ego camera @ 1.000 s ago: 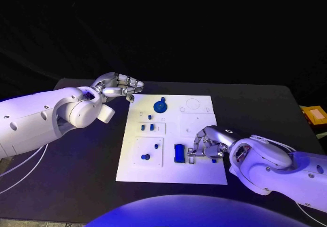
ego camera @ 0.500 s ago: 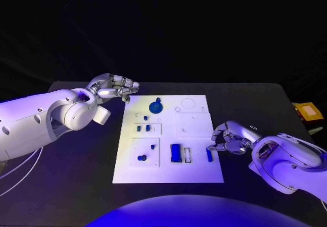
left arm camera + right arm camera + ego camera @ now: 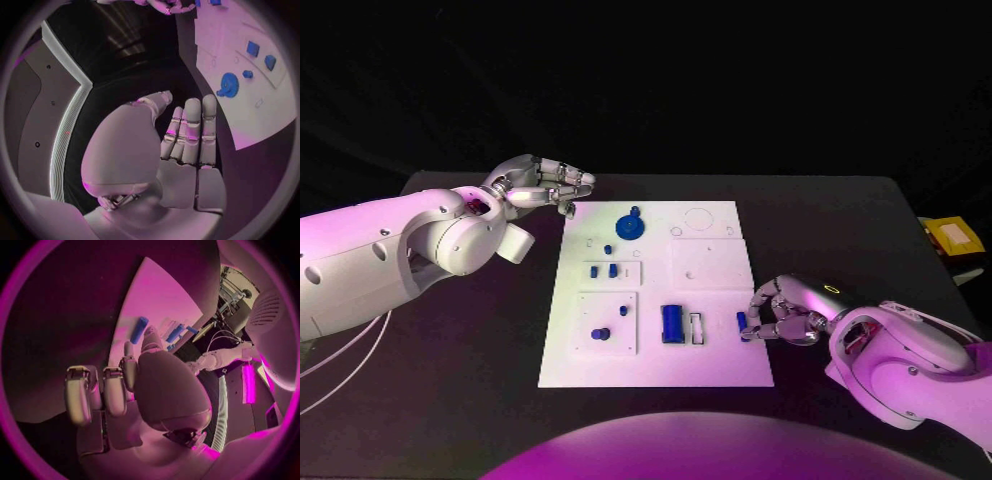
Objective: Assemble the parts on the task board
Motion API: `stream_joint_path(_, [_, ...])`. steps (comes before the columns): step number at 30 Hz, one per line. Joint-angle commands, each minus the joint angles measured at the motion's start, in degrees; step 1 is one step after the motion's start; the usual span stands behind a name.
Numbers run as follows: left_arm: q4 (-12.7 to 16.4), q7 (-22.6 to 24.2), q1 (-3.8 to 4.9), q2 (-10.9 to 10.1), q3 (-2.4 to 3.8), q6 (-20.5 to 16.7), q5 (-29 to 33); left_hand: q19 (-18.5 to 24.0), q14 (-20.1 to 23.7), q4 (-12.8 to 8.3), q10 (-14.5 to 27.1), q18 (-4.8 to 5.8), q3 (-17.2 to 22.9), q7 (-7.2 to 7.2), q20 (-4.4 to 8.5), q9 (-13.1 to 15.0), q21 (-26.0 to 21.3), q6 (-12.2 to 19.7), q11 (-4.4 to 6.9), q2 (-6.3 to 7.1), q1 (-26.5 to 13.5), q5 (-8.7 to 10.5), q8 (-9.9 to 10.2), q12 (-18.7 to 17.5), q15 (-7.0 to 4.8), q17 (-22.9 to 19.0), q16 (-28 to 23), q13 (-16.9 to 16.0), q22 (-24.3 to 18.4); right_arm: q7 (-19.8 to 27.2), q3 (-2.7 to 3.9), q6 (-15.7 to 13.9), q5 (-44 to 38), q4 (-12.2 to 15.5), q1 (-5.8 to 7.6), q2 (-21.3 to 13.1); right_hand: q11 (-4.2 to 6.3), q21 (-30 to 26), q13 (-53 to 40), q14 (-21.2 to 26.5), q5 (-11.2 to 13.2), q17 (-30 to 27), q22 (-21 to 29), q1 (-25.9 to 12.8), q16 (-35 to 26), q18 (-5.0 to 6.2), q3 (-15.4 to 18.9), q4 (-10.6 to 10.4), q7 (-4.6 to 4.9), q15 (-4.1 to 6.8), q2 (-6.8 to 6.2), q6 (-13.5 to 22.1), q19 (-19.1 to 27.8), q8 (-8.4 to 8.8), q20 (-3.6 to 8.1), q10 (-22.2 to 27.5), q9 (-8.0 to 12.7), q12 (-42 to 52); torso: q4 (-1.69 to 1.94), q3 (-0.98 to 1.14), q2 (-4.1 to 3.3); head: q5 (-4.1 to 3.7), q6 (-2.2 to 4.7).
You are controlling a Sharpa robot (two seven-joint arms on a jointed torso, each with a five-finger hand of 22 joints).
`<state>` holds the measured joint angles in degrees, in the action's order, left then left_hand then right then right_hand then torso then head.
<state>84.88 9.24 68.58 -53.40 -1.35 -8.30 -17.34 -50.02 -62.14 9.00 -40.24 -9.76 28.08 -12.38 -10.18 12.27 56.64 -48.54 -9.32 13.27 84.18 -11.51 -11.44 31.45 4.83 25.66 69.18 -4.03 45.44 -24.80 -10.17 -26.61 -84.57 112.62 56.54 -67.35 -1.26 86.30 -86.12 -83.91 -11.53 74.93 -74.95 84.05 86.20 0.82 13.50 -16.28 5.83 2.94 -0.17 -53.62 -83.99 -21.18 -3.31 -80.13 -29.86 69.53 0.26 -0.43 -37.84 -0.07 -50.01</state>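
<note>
Two hands at the task board [image 3: 711,365].
Right hand [image 3: 788,312] curled, empty, beside a small blue part [image 3: 741,322]; left hand [image 3: 538,185] curled, empty.

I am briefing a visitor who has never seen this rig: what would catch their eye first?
The white task board mid-table, dotted with blue parts, the round gear-like one at its far end. The right hand sits at the board's right edge beside a small blue bar; the left hand hovers off the far-left corner.
</note>
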Motion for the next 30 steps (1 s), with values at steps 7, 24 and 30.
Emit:
stream_joint_path(7, [0.21, 0.47, 0.05, -0.18, 0.04, 0.65, 0.30, 0.27, 0.31, 0.19, 0.23, -0.81, 0.30, -0.13, -0.07, -0.06, -0.30, -0.27, 0.01, 0.12, 0.09, -0.21, -0.09, 0.32, -0.06, -0.10, 0.32, 0.08, 0.05, -1.89, -0.03, 0.26, -0.53, -1.46, -1.10, 2.03, 0.42, -0.19, 9.66, -4.31, -0.83, 6.45, -13.92, 0.71, -0.33, 0.03, -0.14, -0.25, -0.57, -0.10, 2.02, -2.00, -4.35, 0.11, -0.21, -0.35, 0.07, 0.06, 0.12, -0.08, -0.04, 0.18, 0.01])
stream_joint_path(24, [0.39, 0.28, 0.06, -0.39, 0.04, 0.70, 0.30, 0.30, 0.35, 0.25, 0.26, -0.81, 0.35, -0.11, -0.09, -0.08, -0.32, -0.32, 0.01, 0.13, 0.04, -0.20, -0.11, 0.41, -0.05, -0.17, 0.37, 0.08, 0.05, -3.39, -0.01, 1.12, -2.82, -3.36, -2.27, 5.19, 1.80, 0.73, 9.66, -4.49, 3.67, 7.34, -14.20, 12.66, 0.01, -0.18, -11.61, 2.68, -2.17, 1.40, 3.92, -4.33, -4.75, -0.27, 1.35, -0.61, -0.35, -0.31, 0.07, -0.04, 0.02, 0.26, 0.01])
stream_joint_path(30, [0.42, 0.26, 0.06, -0.42, 0.04, 0.68, 0.30, 0.31, 0.37, 0.29, 0.30, -0.81, 0.38, -0.12, -0.09, -0.09, -0.32, -0.32, 0.00, 0.11, 0.00, -0.21, -0.11, 0.45, -0.05, -0.20, 0.40, 0.08, 0.05, -3.61, 0.00, 0.57, -2.88, -2.98, -2.33, 5.34, 1.65, 1.26, 9.62, -4.57, 1.26, 7.78, -14.34, 8.85, 0.18, -0.29, -28.34, 0.17, -1.95, 1.20, -2.20, -3.54, -4.96, -1.51, 1.11, -1.32, -2.21, -0.38, 0.03, -0.06, 0.06, 0.36, 0.01])
